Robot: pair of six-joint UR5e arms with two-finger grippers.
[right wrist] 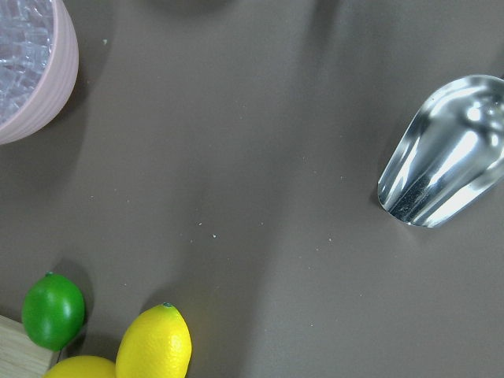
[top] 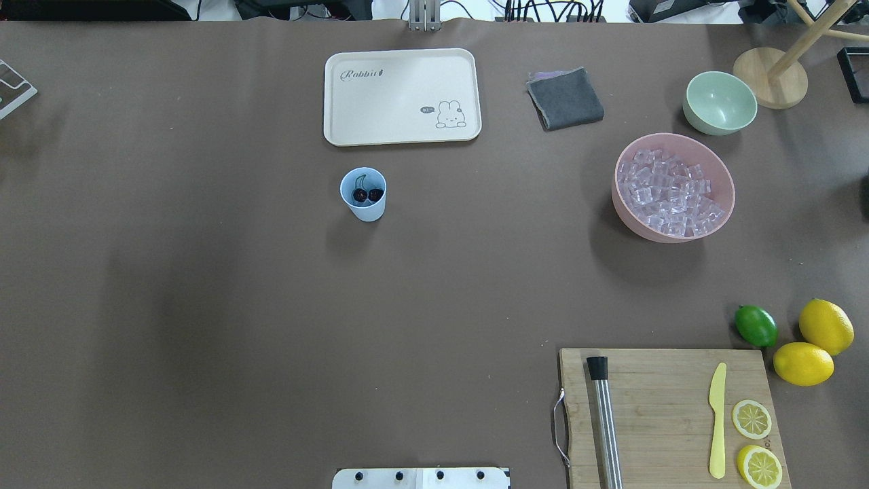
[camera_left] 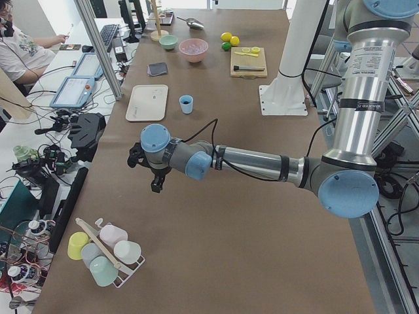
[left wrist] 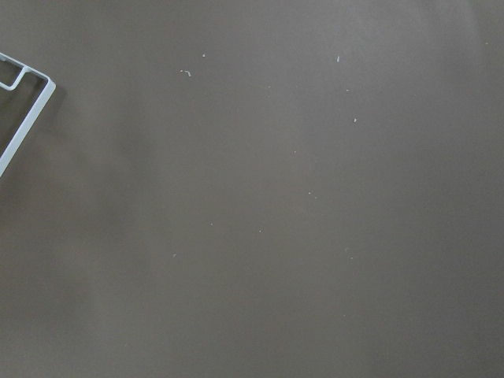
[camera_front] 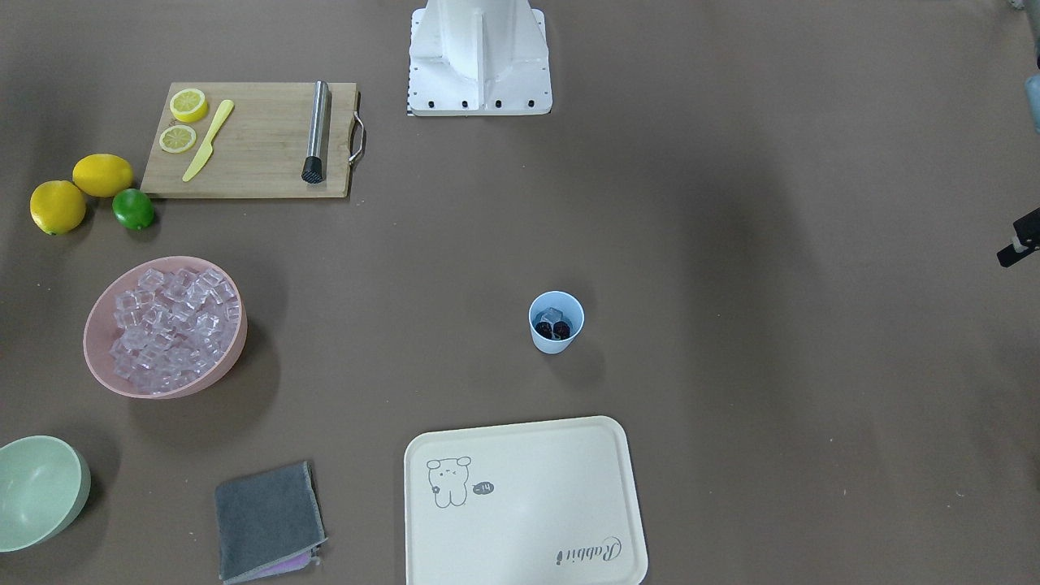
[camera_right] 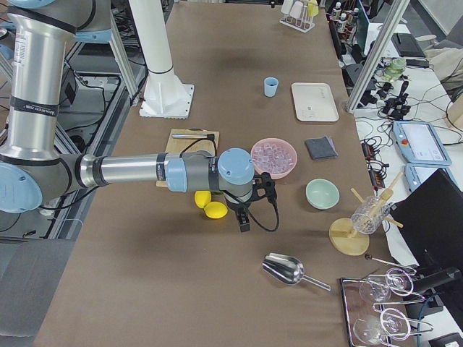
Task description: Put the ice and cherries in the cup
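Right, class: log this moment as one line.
cup: upright, cherries and ice inside | pink bowl: more ice | left gripper: away from cup, state unclear | right gripper: away from cup, state unclear

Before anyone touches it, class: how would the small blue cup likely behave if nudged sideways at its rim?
It would probably tip rather than slide: the cup is tapered, narrower at its base. It looks like thin plastic, so likely light; the cherries and ice inside add a little weight low down.
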